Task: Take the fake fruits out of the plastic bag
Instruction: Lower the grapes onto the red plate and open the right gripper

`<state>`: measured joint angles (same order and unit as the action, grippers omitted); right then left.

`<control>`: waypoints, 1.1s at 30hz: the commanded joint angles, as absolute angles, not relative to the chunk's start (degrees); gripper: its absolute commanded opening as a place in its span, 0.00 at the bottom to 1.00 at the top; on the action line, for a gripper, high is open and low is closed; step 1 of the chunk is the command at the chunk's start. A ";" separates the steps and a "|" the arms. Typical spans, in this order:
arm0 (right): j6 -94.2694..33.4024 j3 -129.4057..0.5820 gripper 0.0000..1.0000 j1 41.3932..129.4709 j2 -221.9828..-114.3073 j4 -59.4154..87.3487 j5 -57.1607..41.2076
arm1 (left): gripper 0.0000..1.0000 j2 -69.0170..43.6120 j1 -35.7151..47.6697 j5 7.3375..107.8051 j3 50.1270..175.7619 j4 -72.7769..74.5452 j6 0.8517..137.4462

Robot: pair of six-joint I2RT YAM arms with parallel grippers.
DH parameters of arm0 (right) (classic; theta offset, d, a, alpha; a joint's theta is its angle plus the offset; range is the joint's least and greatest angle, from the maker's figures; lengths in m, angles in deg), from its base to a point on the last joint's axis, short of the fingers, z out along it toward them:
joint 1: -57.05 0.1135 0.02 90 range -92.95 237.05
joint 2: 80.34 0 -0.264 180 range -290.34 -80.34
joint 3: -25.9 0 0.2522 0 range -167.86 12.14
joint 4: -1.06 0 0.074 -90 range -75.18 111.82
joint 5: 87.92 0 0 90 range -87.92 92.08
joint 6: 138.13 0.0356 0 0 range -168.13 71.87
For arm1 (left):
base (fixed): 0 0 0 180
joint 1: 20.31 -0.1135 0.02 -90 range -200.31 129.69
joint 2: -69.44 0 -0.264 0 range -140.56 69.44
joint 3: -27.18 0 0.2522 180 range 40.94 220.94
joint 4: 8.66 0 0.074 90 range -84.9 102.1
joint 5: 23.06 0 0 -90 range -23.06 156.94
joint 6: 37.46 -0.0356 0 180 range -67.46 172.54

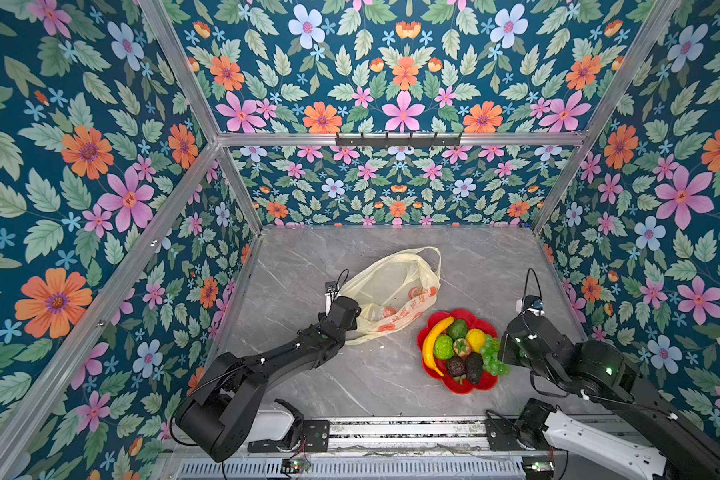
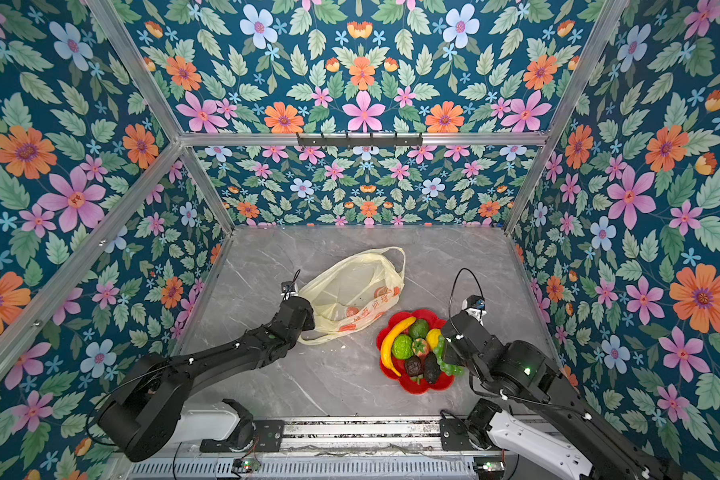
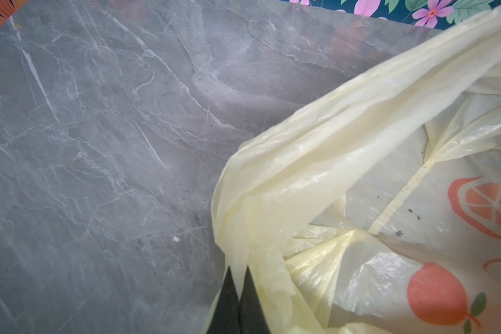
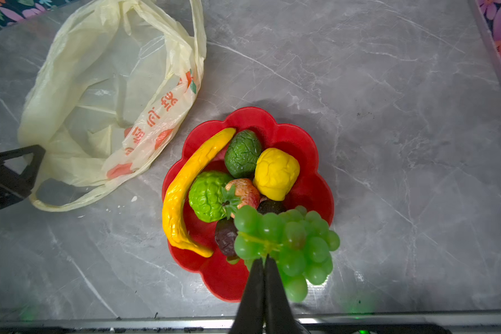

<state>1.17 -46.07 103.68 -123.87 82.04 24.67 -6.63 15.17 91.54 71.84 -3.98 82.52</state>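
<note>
R gripper (image 4: 263,260) is clamped shut on the grape bunch (image 4: 292,240) stem. The bunch sits over the red plate (image 4: 272,115) rim nearest that arm, w/ the other fake fruits (image 4: 240,191) in the plate. L gripper (image 3: 238,270) is pinched shut on the plastic bag (image 1: 385,286) edge. Bag looks empty, lying on the bench (image 4: 388,86) just left of the plate, long axis running diagonally away from L gripper.

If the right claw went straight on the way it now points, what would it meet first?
The green grape bunch, whose stem the right claw pinches; beyond it, probably the red plate, though depth is unclear.
</note>
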 commanded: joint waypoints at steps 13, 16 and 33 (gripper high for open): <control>-7.43 -43.20 0.00 92.09 -130.21 64.45 19.57 | 0.00 -6.45 15.10 91.71 71.90 -3.60 82.60; -8.68 -44.27 0.00 91.63 -132.47 62.70 18.98 | 0.00 -6.92 15.11 91.82 72.01 -3.51 82.51; -11.52 -45.30 0.00 91.59 -145.17 53.23 12.36 | 0.00 -8.15 15.06 92.39 72.50 -3.51 82.34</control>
<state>-10.22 -44.92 91.53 -144.07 55.90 12.78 -7.97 15.17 91.61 72.06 -3.89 82.50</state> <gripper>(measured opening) 0.051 0.050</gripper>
